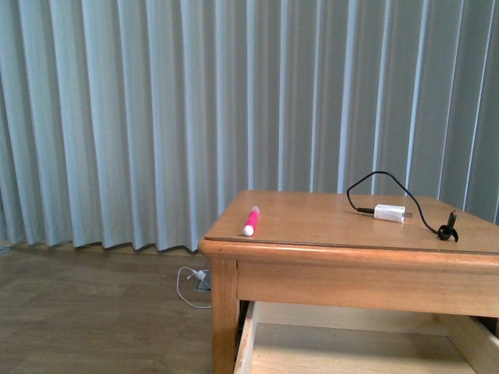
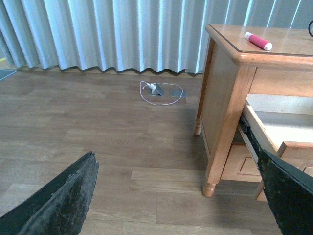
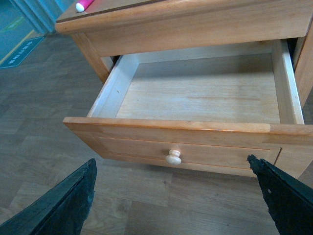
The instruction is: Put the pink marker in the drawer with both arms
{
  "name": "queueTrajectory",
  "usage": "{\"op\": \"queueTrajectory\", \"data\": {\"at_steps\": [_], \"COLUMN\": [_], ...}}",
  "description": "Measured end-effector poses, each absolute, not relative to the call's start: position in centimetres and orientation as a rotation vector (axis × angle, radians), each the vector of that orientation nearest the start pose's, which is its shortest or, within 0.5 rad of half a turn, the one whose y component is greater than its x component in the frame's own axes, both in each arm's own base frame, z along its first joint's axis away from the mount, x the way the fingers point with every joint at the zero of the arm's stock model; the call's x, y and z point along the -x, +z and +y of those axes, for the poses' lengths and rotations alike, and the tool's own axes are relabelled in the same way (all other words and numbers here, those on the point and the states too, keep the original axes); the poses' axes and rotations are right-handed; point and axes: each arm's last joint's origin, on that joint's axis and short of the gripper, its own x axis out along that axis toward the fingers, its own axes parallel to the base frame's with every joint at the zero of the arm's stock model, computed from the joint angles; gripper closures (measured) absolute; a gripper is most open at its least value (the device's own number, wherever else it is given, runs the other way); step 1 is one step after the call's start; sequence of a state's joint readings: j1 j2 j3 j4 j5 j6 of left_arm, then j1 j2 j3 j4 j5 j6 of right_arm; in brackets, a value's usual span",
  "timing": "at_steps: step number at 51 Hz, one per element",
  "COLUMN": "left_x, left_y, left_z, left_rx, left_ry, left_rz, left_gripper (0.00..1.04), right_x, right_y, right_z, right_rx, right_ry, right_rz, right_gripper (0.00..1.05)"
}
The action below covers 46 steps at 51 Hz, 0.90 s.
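The left hand [image 2: 176, 159] hangs low over the brown wood-plank floor [image 2: 98, 132] beside the honey-coloured wooden desk [image 2: 222, 88]. Its two black fingers [image 2: 68, 196] are spread wide apart and grip nothing. The right hand [image 3: 171, 164] is also wide open and holds nothing. Its black fingers [image 3: 63, 205] sit on either side of the recessed front panel of the wide, shallow upper drawer [image 3: 166, 125].

That drawer stands pulled out from under the desk top. It shows a pale, bare wooden inside and a round, pale wooden knob [image 3: 172, 157] at the middle of its front.

The short, bright pink marker with a white tip [image 1: 251, 220] lies flat on the desk top, outside the drawer. It is near the front left corner in the front view, with its white tip towards the front edge, and well apart from both hands.

Further right on the same top lies a small white charger plug [image 1: 389, 213]. Its thin black cable [image 1: 398, 183] arches up and runs down to a small black end piece near the right edge, which may be a connector but is too small to tell.

Behind the desk hangs a pale blue-grey pleated curtain [image 1: 156, 117]. At its foot, on the floor, a thin white cord [image 2: 159, 92] loops around a grey floor socket.
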<state>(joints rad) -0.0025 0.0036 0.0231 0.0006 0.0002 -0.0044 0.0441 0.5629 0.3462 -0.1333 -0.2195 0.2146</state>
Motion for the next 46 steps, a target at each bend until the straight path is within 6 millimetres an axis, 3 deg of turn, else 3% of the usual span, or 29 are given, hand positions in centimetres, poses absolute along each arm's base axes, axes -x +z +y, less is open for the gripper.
{"op": "queueTrajectory", "data": {"at_steps": [14,20,24,30,35,46], "left_x": [-9.6,-10.3,-11.6,-14.8,-18.7,-26.9], "left_y": [17.1,17.2,18.1,21.5,24.1,26.0], "left_z": [0.0,-0.2,-0.5,-0.9,-1.7,-4.7], "left_rx": [0.004,0.063,0.087,0.087,0.048,-0.045], "left_ry": [-0.003,0.195,0.215,0.142,0.069,-0.069], "left_rz": [-0.020,0.016,0.035,-0.018,-0.030,0.037], "left_gripper": [0.06,0.06,0.06,0.06,0.06,0.06], "right_x": [-13.9,-13.9,-13.9,-13.9,-13.9,-13.9], "right_y": [21.7,21.7,21.7,21.7,21.7,21.7], "right_z": [1.2,1.2,1.2,1.2,1.2,1.2], "right_rx": [-0.242,-0.242,-0.242,-0.242,-0.243,-0.242], "right_ry": [0.222,0.221,0.222,0.222,0.222,0.222], "right_rz": [0.376,0.377,0.378,0.377,0.378,0.377], "right_gripper": [0.08,0.08,0.08,0.08,0.08,0.08]}}
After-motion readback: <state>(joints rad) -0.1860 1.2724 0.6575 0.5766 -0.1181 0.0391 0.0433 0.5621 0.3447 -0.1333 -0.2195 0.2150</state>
